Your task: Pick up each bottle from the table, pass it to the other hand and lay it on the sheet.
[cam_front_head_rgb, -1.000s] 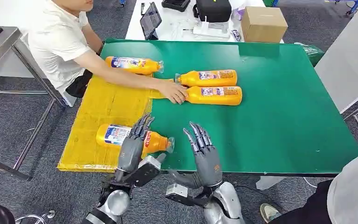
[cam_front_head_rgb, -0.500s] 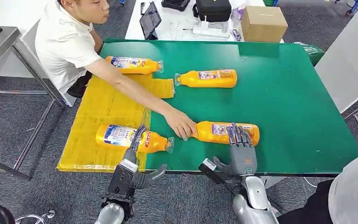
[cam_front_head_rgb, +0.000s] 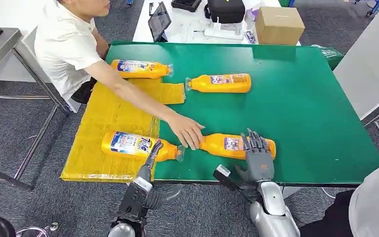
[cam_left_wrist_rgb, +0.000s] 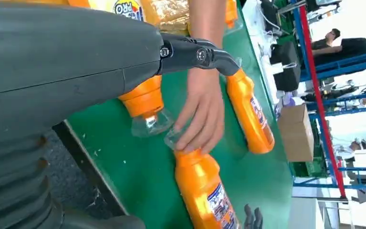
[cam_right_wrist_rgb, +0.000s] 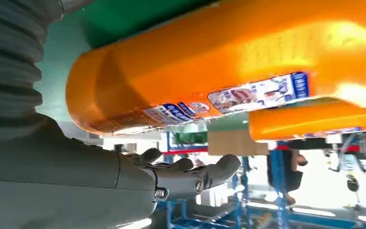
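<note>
Several orange bottles lie on their sides. One (cam_front_head_rgb: 138,68) rests at the far end of the yellow sheet (cam_front_head_rgb: 103,113), another (cam_front_head_rgb: 137,145) at its near end. A third (cam_front_head_rgb: 220,83) lies on the green table (cam_front_head_rgb: 296,108). A person's hand (cam_front_head_rgb: 187,131) touches the cap end of the front bottle (cam_front_head_rgb: 227,145) (cam_left_wrist_rgb: 205,191) (cam_right_wrist_rgb: 209,62). My right hand (cam_front_head_rgb: 257,158) (cam_right_wrist_rgb: 171,176) is over that bottle's base end, fingers spread, not gripping. My left hand (cam_front_head_rgb: 148,165) (cam_left_wrist_rgb: 76,62) holds nothing; its fingertips are near the neck of the near sheet bottle (cam_left_wrist_rgb: 145,100).
A person (cam_front_head_rgb: 69,44) sits at the table's left side, arm stretched across the sheet. Another person (cam_front_head_rgb: 370,207) is at the near right corner. Behind the green table, a white table carries a cardboard box (cam_front_head_rgb: 279,24), a tablet and a black bag.
The person slid one bottle from the table's middle to the front edge. My right hand moved right and now reaches over that bottle. My left hand stayed near the bottle on the sheet.
</note>
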`<state>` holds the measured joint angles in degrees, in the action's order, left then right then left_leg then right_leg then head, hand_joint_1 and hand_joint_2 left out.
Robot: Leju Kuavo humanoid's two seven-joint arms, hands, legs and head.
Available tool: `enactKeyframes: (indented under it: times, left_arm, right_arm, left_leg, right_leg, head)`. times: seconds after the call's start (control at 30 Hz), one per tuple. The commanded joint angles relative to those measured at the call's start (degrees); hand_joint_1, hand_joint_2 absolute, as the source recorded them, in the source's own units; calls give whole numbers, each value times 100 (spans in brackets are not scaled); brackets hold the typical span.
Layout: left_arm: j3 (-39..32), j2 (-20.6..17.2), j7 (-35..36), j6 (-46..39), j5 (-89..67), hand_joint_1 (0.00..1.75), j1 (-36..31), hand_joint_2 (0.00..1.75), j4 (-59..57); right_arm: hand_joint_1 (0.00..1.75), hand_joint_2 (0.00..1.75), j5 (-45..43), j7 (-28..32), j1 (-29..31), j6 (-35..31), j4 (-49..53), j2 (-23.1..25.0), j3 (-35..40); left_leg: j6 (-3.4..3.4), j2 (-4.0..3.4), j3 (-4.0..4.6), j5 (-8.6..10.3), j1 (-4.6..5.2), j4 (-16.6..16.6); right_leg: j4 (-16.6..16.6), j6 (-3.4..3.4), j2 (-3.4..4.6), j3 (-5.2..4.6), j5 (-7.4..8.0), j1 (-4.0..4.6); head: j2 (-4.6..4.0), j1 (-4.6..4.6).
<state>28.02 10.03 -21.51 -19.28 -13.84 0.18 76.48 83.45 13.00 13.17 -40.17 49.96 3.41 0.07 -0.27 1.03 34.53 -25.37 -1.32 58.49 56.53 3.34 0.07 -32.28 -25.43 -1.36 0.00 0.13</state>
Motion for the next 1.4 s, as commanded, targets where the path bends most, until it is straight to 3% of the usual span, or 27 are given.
enactKeyframes:
  times: [0.03, 0.37, 0.5, 0.67, 0.7, 0.73, 0.77, 0.8, 1.27, 1.4]
  left_arm:
    - [155, -87, 13, 7, 60, 0, -151, 175, -273]
    - [221, -107, 164, 67, 18, 0, -160, 175, -237]
    - [265, -123, 420, 334, 144, 0, -179, 175, -240]
    - [272, -130, 464, 400, 188, 0, -193, 175, -236]
    - [272, -123, 486, 428, 218, 0, -211, 175, -252]
    - [265, -116, 506, 452, 255, 0, -219, 175, -261]
    - [265, -116, 506, 452, 255, 0, -219, 175, -261]
    - [267, -108, 533, 500, 314, 0, -263, 175, -304]
    - [230, -87, 510, 561, 490, 0, -348, 175, -403]
    - [212, -78, 460, 512, 549, 0, -318, 175, -386]
  right_arm:
    - [0, 175, 229, -865, 524, 17, -1000, -229, 291]
    - [0, 175, -177, -992, 1081, 123, -2152, -308, 413]
    - [0, 175, -293, -1181, 1299, 781, -2536, -364, 530]
    - [0, 175, -436, -1107, 1342, 1003, -2589, -373, 549]
    - [33, 175, -496, -1029, 1369, 1213, -2656, -383, 585]
    - [145, 175, -541, -991, 1372, 1287, -2671, -392, 589]
    - [145, 175, -541, -991, 1372, 1287, -2671, -392, 589]
    - [175, 175, -658, -880, 1379, 1568, -2780, -432, 621]
    - [175, 175, -818, -607, 1214, 1728, -2905, -490, 730]
    - [175, 175, -1121, -290, 1158, 1681, -2862, -465, 642]
  left_leg:
    - [11, -18, -17, -1, -1, -7]
    - [8, -14, -18, 1, -1, -6]
    - [8, -12, -24, 3, -1, -8]
    - [9, -16, -51, 8, -3, -10]
    - [7, -15, -62, 5, -2, -7]
    - [6, -15, -72, 1, -1, -4]
    - [10, -14, -71, 8, -3, -7]
    - [6, -14, -83, -5, -3, -4]
    - [10, -19, -128, -8, -5, -14]
    - [18, -16, -111, 5, -8, -25]
  right_leg:
    - [-10, -18, 8, 14, 5, 5]
    - [-9, -13, 6, 16, 5, 4]
    - [-11, -16, 2, 21, 6, 5]
    - [-17, -18, -5, 40, 10, 8]
    - [-15, -13, -3, 47, 7, 6]
    - [-11, -10, -1, 42, 4, 4]
    - [-17, -16, -5, 32, 11, 7]
    - [-15, -13, -3, 17, 6, 7]
    - [-28, -13, 4, 57, 6, 9]
    - [-44, -23, -9, 47, 17, 14]
  head:
    - [0, 0]
    - [0, 0]
    - [0, 2]
    - [0, -2]
    - [0, 2]
    - [0, 0]
    - [0, 0]
    - [0, 0]
    - [0, 2]
    - [0, 2]
